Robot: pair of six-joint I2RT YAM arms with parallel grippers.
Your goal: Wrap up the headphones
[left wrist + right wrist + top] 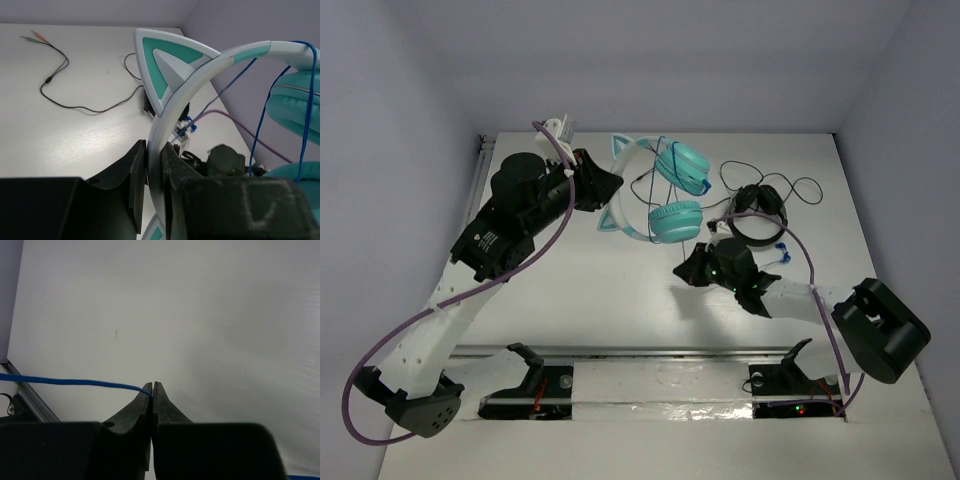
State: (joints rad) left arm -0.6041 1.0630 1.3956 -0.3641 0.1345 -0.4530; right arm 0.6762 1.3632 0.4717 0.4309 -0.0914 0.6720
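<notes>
the left gripper (154,150) is clamping the pale band (200,75) of the turquoise cat-eared headphones (675,220) while the right gripper (153,386) is pinching their thin blue cable (75,382), likely ready for winding.

Found a white table (620,300), matte, with faint grain and a few small dark specks. Closed in on three sides by plain lavender-grey walls: back wall (650,60), left wall (380,150), right wall (910,130). Noted a metal rail (650,352) running across the table's near edge, with a crinkled silver strip (660,408) on its near side. Lit softly and evenly; shadows faint and diffuse.
</notes>
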